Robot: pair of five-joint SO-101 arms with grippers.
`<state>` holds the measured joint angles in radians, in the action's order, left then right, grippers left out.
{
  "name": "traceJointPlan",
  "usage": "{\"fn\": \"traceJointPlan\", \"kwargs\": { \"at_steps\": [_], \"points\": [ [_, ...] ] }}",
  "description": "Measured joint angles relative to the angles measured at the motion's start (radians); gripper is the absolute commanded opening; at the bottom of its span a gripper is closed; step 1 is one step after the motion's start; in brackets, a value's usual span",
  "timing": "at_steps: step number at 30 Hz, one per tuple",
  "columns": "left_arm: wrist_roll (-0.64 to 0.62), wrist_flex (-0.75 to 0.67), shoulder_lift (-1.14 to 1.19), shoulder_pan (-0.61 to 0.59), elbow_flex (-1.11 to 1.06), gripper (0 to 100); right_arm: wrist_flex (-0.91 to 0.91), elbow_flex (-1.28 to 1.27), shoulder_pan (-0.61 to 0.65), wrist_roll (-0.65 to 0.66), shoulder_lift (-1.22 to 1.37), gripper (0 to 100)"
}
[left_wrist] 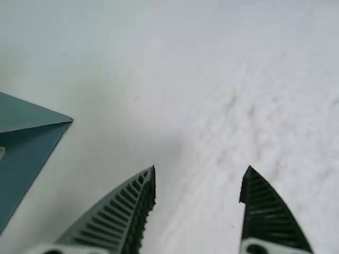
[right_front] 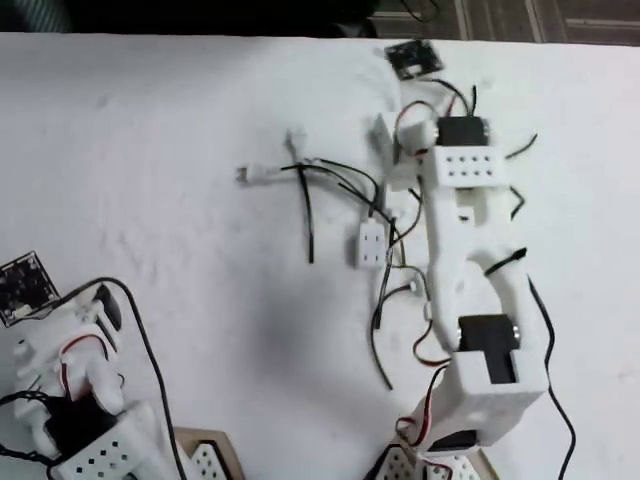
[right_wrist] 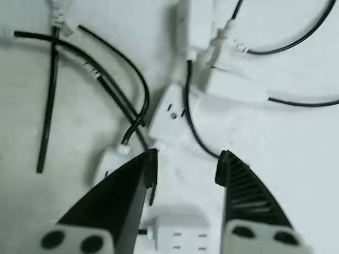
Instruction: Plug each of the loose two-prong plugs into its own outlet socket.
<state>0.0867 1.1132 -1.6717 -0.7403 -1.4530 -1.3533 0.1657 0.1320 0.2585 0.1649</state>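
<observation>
The right pincer (right_wrist: 186,159), wide open and holding nothing, could snag the thin black cords (right_wrist: 46,106) and drag the small white plastic outlet block (right_front: 371,243), in the middle of the high view, out of place.

No legible words, numbers, labels or brand marks anywhere. Just blurred pale specks on a small black square board (right_front: 413,58) at the far edge of the white table (right_front: 150,150) and on a second black square board (right_front: 22,288) nearer, all unreadable.
</observation>
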Motion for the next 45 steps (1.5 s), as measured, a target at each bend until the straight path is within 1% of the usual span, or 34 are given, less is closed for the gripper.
{"fn": "traceJointPlan", "kwargs": {
  "at_steps": [3, 7, 11, 19, 21, 22, 26, 28, 31, 38, 40, 45],
  "points": [
    [0.0, 0.0, 0.0, 0.0, 0.0, 27, -0.095, 0.0, 0.069, -0.043, -0.002, 19.2],
    [0.0, 0.0, 0.0, 0.0, 0.0, 27, -0.118, -0.064, 0.135, -0.095, -0.005, 26.1],
    [0.0, 0.0, 0.0, 0.0, 0.0, 27, -0.063, -0.155, 0.176, -0.115, 0.003, 26.1],
    [0.0, 0.0, 0.0, 0.0, 0.0, 27, 0.051, -0.172, 0.175, -0.118, 0.186, 26.0],
    [0.0, 0.0, 0.0, 0.0, 0.0, 27, 0.075, -0.172, 0.173, -0.118, 0.224, 22.7],
    [0.0, 0.0, 0.0, 0.0, 0.0, 27, 0.081, -0.172, 0.173, -0.118, 0.235, 19.3],
    [0.0, 0.0, 0.0, 0.0, 0.0, 27, 0.091, -0.172, 0.167, -0.118, 0.244, 1.8],
    [0.0, 0.0, 0.0, 0.0, 0.0, 27, 0.095, -0.172, 0.17, -0.118, 0.244, 3.0],
    [0.0, 0.0, 0.0, 0.0, 0.0, 27, 0.092, -0.172, 0.169, -0.118, 0.213, 1.8],
    [0.0, 0.0, 0.0, 0.0, 0.0, 27, -0.014, -0.172, 0.17, -0.12, 0.034, 1.8],
    [0.0, 0.0, 0.0, 0.0, 0.0, 27, -0.051, -0.172, 0.17, -0.163, -0.008, 1.8],
    [0.006, 0.0, 0.0, 0.034, -0.006, 27, -0.095, -0.172, 0.19, -0.397, -0.034, 1.9]
  ]
}}
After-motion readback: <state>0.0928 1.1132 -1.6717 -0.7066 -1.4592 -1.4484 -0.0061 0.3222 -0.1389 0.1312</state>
